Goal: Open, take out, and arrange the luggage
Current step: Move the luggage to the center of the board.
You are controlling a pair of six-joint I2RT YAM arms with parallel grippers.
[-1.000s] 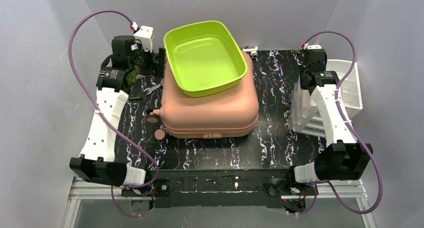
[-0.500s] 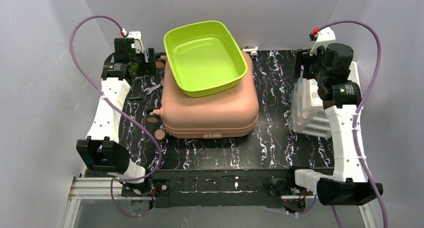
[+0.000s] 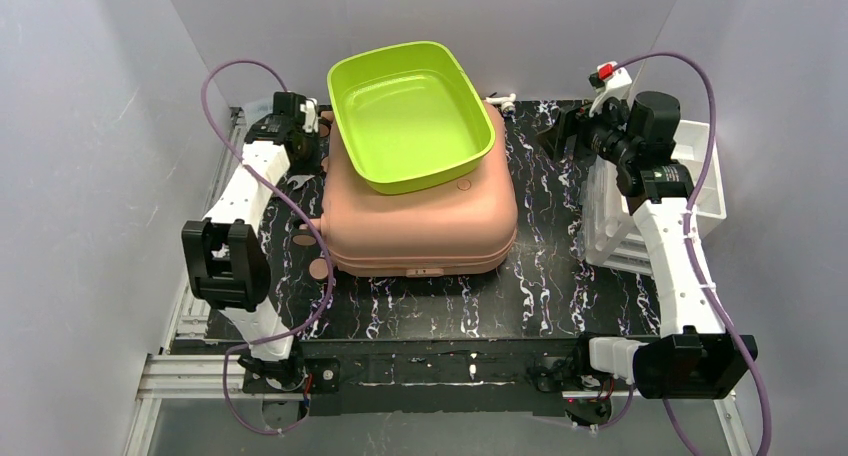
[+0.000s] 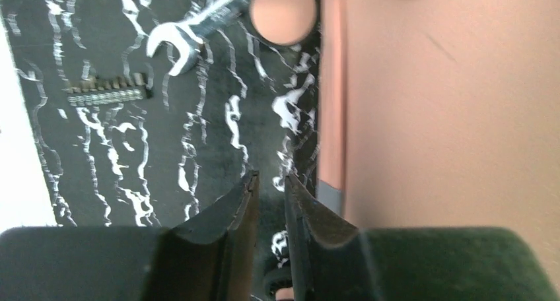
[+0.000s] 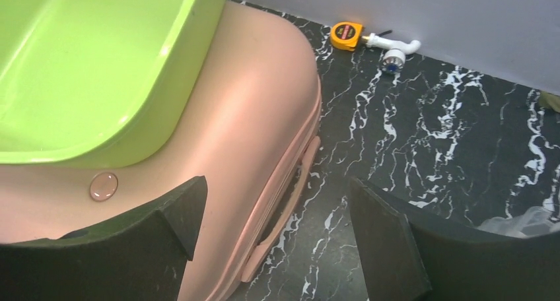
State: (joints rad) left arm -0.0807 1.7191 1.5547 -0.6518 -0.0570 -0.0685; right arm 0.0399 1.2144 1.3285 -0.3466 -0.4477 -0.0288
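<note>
Left gripper (image 4: pixel 271 179): its jaws are narrowed to a thin slit and hold nothing, low over the black marbled table (image 4: pixel 218 136). Just right of them runs the side of the pink suitcase (image 4: pixel 449 116), which lies closed and flat mid-table. Ahead of the jaws lie a wrench (image 4: pixel 178 40) and a round pink wheel (image 4: pixel 282 14).

A lime-green tray (image 5: pixel 178 83) rests on the suitcase lid, empty.

Right gripper (image 5: pixel 276 189): its jaws are spread wide and empty. The suitcase's right edge shows between the jaws, and bare table lies toward the right finger.

Probably best to lift the tray off first. The lid likely cannot swing open with the tray on it.
</note>
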